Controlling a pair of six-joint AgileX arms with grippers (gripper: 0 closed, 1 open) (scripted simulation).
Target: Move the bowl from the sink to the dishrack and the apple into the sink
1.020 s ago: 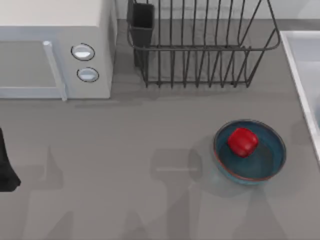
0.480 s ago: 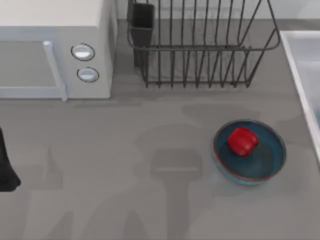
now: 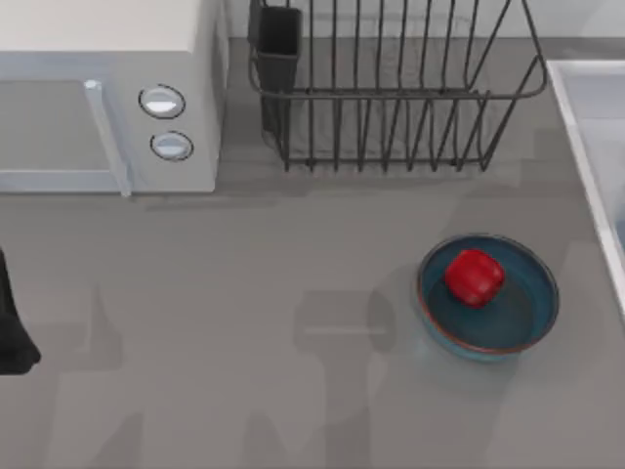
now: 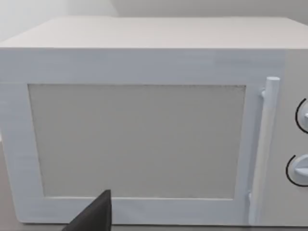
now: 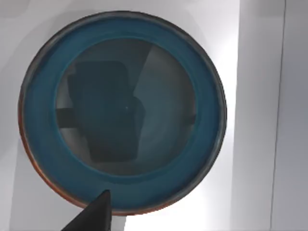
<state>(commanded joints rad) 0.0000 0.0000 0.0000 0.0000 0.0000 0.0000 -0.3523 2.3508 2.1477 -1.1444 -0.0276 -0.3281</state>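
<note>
A teal-blue bowl [image 5: 122, 113] with a reddish rim lies on the pale floor of the sink [image 5: 260, 120], seen straight from above in the right wrist view. A dark part of my right gripper [image 5: 91, 216] hangs over the bowl's rim, with its shadow in the bowl. In the top view the sink [image 3: 596, 127] runs along the right edge. The red apple [image 3: 475, 277] rests inside a second teal bowl [image 3: 522, 318] on the table. The black wire dishrack [image 3: 391, 88] stands at the back. My left arm [image 3: 10, 322] stays at the left edge.
A white microwave [image 3: 98, 98] with two round knobs fills the back left; the left wrist view faces its door [image 4: 139, 139] from close by. The dishrack's dark utensil cup [image 3: 277, 39] is at its left corner. Grey tabletop [image 3: 244, 322] lies open in front.
Only arm shadows on the tabletop shifted and came back. The apple, both bowls and the left arm have stayed where they were.
</note>
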